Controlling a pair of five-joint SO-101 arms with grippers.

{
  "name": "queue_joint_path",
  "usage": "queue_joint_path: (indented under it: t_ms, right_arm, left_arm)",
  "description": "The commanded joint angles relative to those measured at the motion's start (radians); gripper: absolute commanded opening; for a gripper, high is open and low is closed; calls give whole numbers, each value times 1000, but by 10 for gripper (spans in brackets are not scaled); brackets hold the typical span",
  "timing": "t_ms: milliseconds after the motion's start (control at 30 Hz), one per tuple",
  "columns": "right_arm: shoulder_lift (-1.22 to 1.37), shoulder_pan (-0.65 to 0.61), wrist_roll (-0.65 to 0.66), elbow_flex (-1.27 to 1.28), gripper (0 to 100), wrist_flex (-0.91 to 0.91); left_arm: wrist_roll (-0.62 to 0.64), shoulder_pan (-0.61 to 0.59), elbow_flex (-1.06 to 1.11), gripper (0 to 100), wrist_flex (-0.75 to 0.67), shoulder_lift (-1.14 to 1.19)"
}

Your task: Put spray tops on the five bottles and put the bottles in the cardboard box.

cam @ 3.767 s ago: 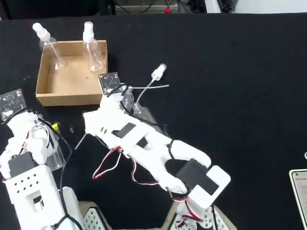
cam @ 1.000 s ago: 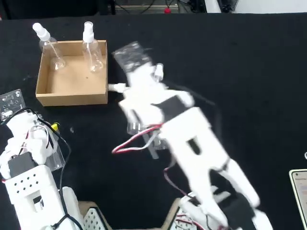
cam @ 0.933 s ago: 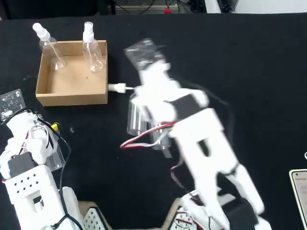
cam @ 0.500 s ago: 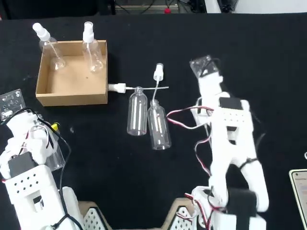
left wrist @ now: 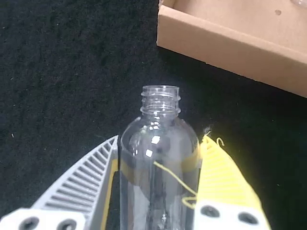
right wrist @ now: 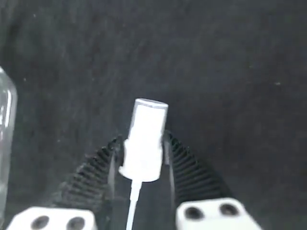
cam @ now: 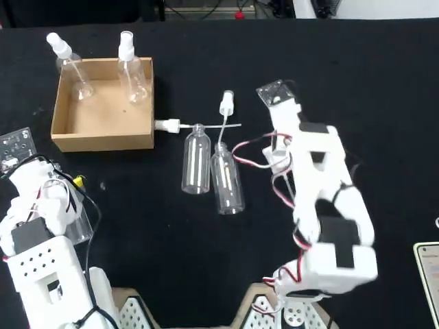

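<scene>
An uncapped bottle (left wrist: 160, 103) is clamped in the L tool (left wrist: 160, 140) nr the desk's (cam: 384, 103) left edge, a spray top (right wrist: 146, 120) in the R tool (right wrist: 143, 140).

- Desk (cam: 384, 103): black matte cloth over the whole top, with fine pale lint specks showing in the wrist views.
- Far edge of desk: dark cables (cam: 199, 9) bunched just behind it, a small red part (cam: 239, 14) among them.
- Beyond the far right corner: pale white surface (cam: 391, 7).
- Right edge, toward the near corner: flat pale-framed slab (cam: 429, 271), cut off by the frame; can't tell what it is.
</scene>
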Motion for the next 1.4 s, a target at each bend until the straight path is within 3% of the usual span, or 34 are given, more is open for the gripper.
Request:
queue_joint_path:
  t_ms: [0,400,733,1367]
  right_arm:
    - [36,-29,-2,-183,190,172]
    - [208,-57,-112,-564,226,551]
    - [371,-54,-94,-602,169,555]
    - [447,-48,-91,-526,164,420]
  left_arm:
    - [3,-8,-71,180,-23,-17]
    - [-2,-8,-70,180,-23,-17]
    - [-2,-8,-68,180,-23,-17]
    - [-3,-8,-68,180,-23,-17]
